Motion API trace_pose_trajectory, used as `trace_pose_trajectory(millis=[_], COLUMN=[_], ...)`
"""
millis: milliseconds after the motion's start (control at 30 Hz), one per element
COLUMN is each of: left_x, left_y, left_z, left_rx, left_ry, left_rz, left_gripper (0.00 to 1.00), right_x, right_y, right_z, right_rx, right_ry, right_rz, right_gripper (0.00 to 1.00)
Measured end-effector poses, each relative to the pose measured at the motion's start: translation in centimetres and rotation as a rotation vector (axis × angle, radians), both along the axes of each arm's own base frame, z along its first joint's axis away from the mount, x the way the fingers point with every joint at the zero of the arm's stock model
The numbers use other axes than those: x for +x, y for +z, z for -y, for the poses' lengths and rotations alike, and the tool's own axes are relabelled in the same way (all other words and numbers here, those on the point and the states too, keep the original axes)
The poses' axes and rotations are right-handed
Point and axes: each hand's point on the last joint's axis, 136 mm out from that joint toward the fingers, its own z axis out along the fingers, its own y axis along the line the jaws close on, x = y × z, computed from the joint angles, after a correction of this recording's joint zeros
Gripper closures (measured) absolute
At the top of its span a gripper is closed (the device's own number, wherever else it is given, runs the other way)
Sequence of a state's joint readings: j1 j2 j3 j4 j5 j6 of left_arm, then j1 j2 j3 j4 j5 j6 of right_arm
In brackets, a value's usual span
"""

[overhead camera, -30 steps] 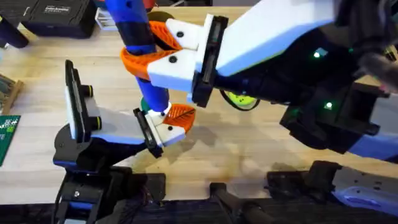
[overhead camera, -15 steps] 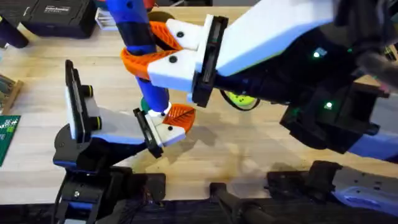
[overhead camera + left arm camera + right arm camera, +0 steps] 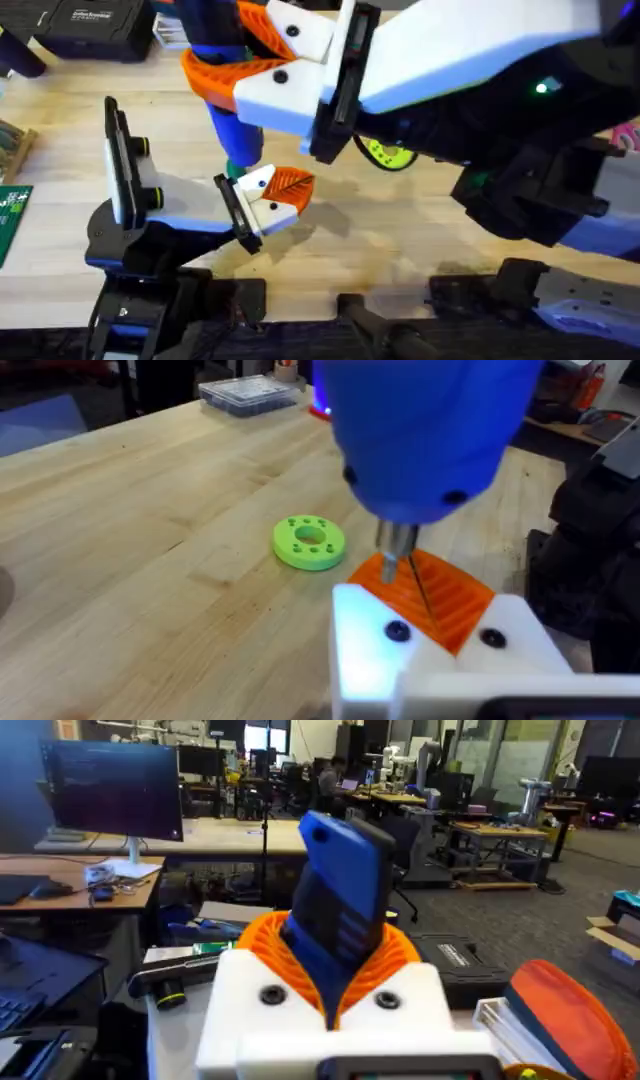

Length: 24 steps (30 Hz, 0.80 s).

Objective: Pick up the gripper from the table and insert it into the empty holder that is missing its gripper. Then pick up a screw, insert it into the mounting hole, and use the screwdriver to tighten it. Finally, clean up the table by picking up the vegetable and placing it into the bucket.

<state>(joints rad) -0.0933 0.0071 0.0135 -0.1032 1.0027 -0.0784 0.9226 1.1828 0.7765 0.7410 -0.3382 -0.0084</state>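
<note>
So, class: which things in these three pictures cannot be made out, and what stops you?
- Overhead: the screwdriver tip, hidden under the screwdriver's own body.
- Overhead: the lime-green disc, partly covered by the right arm.
- Left wrist: the screwdriver body, cut off by the upper edge.
- Right wrist: the screwdriver's lower end, hidden between the right gripper pads.

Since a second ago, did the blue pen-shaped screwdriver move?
Yes. In the overhead view the blue pen-shaped screwdriver, held in the right gripper, has gone up and away from the white and orange gripper block on the robot hand beneath it.
</note>
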Motion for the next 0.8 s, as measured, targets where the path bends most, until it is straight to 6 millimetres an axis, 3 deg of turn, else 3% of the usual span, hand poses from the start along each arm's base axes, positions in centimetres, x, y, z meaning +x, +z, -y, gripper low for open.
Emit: trace_pose_trajectory(millis=[133, 433, 800], left_x=[0.0, 0.0, 0.0], left_y=[0.0, 0.0, 0.0], left_z=[0.0, 0.0, 0.0], left_rx=[0.0, 0.0, 0.0], left_ry=[0.0, 0.0, 0.0], left_rz=[0.0, 0.0, 0.0], left_gripper=[0.997, 0.997, 0.997], right_x=[0.4, 3.2, 1.0], right_y=[0.0, -1.0, -2.7], right_z=[0.2, 1.6, 0.6], right_rx=[-0.005, -0.044, -0.101], right_ry=[-0.015, -0.093, 0.036], right_rz=[0.019, 0.005, -0.05], right_gripper=[0.976, 0.976, 0.976])
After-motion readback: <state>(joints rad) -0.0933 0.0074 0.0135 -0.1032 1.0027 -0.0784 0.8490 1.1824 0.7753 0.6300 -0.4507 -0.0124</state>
